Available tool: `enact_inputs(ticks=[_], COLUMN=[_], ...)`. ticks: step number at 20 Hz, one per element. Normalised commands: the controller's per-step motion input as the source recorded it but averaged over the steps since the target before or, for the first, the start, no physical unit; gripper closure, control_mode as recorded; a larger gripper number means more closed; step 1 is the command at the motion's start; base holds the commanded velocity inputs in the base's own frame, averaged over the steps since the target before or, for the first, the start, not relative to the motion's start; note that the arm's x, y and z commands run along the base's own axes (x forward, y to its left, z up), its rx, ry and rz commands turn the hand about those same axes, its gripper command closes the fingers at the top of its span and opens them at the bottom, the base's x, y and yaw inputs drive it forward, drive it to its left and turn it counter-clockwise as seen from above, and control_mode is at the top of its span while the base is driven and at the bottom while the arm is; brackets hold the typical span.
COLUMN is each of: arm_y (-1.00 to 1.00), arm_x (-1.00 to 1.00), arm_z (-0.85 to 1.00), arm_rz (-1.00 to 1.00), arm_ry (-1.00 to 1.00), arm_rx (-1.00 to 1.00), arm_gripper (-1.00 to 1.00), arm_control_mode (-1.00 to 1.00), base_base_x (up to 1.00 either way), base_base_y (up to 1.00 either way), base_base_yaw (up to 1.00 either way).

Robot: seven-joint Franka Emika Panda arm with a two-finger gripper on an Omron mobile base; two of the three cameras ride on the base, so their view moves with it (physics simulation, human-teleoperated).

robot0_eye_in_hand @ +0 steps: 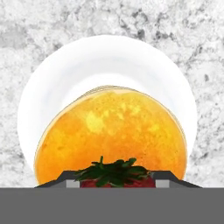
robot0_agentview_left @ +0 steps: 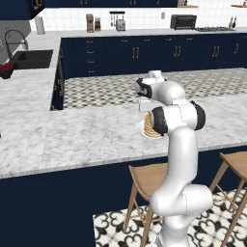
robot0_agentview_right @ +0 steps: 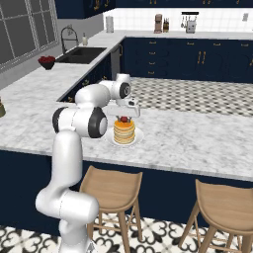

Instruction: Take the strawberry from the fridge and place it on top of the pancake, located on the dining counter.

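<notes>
A stack of golden pancakes point(robot0_eye_in_hand: 113, 131) sits on a white plate point(robot0_eye_in_hand: 109, 57) on the marble dining counter point(robot0_agentview_right: 197, 138). My gripper point(robot0_agentview_right: 123, 117) hangs straight over the stack, pointing down, shut on the strawberry point(robot0_eye_in_hand: 114, 175). The berry's green leaves and red top show between the two fingertips point(robot0_eye_in_hand: 70, 180), just above the top pancake. From the right base view the strawberry point(robot0_agentview_right: 123, 119) is a small red spot right above the pancake point(robot0_agentview_right: 124, 132). In the left base view my own arm covers part of the pancake point(robot0_agentview_left: 150, 129). The fridge is out of view.
Wooden stools point(robot0_agentview_right: 111, 190) point(robot0_agentview_right: 227, 202) stand under the counter's near edge, beside my base. A black sink point(robot0_agentview_right: 81, 54) and a black bowl of red fruit point(robot0_agentview_right: 47, 62) are on the far worktop to the left. Bare marble surrounds the plate.
</notes>
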Motion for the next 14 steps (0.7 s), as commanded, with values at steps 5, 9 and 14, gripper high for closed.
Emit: enact_inputs(ticks=[5, 9, 14], arm_y=[0.00, 0.00, 0.00], arm_x=[-0.04, -0.06, -0.01], arm_z=[-0.11, -0.02, 0.00], arm_rz=[0.00, 0.00, 0.00], arm_ry=[-0.01, -0.03, -0.06], arm_rx=[0.00, 0.00, 0.00], arm_gripper=[-1.00, -1.00, -1.00], arm_control_mode=[-1.00, -1.00, -1.00], base_base_x=[0.00, 0.00, 0.00], base_base_y=[0.00, 0.00, 0.00], base_base_yaw=[0.00, 0.00, 0.00])
